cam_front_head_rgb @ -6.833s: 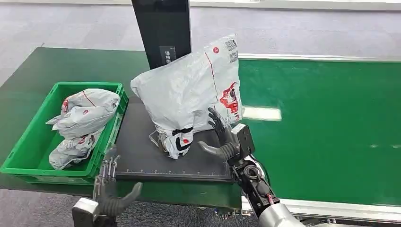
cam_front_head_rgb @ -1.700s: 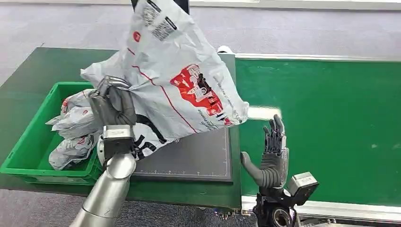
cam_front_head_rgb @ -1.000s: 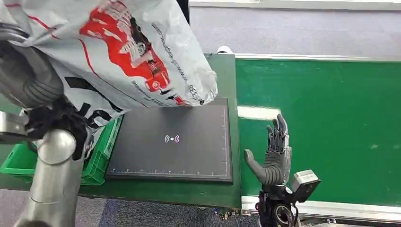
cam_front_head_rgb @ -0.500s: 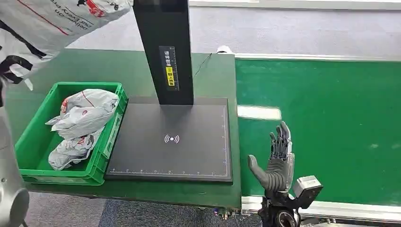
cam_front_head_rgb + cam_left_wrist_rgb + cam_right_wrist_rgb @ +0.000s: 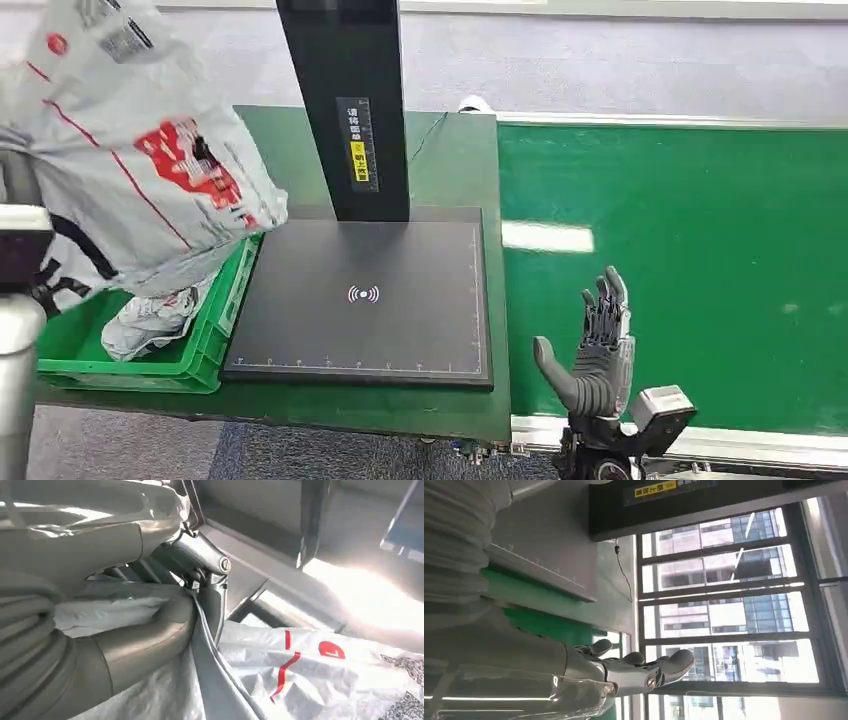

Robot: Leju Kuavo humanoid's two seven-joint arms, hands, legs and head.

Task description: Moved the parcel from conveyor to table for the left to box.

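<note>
A grey-white parcel (image 5: 140, 190) with red print hangs at the left, just above the green crate (image 5: 215, 340). My left hand (image 5: 165, 615) grips a bunched fold of the parcel (image 5: 310, 680) between thumb and fingers. In the head view the picture's edge cuts off most of that hand, and my left arm (image 5: 15, 330) rises along the left edge. My right hand (image 5: 597, 350) stands upright and open over the near edge of the green conveyor (image 5: 700, 230), holding nothing. Its spread fingers (image 5: 644, 672) also show in the right wrist view.
The crate holds other grey parcels (image 5: 150, 315). A black scanner pad (image 5: 365, 300) lies between crate and conveyor, with a tall black post (image 5: 345, 100) at its back. The dark green table (image 5: 450, 160) runs behind them.
The parcel has been lifted off the scanner pad and now hangs over the crate. My right hand has drifted slightly higher and to the right, still open.
</note>
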